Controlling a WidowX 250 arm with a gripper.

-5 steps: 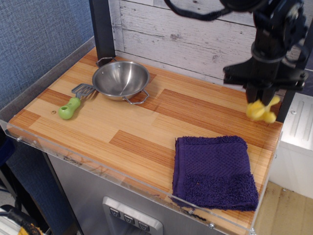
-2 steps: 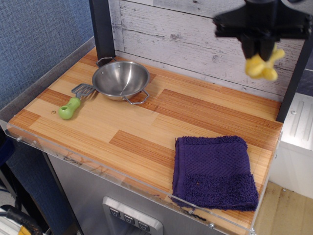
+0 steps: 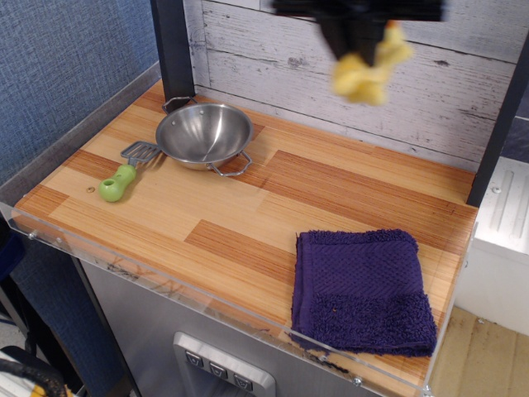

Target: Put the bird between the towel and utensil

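My black gripper (image 3: pixel 357 45) is high above the back of the table, near the top edge of the frame, shut on the yellow plush bird (image 3: pixel 366 73), which hangs blurred below the fingers. The dark purple towel (image 3: pixel 361 289) lies flat at the front right of the wooden tabletop. The utensil (image 3: pixel 124 175), a spatula with a lime-green handle and slotted grey head, lies at the left, its head next to the steel bowl. The bird is in the air, well above the table, behind the towel and not yet between it and the spatula.
A round shiny steel bowl (image 3: pixel 204 135) with wire handles stands at the back left. A black post (image 3: pixel 173 50) rises behind it. A whitewashed plank wall (image 3: pixel 273 58) backs the table. A clear acrylic rim (image 3: pixel 157 277) runs along the front edge.
The gripper has carried the bird up and to the left, from low over the table's right back edge to high above the back middle.
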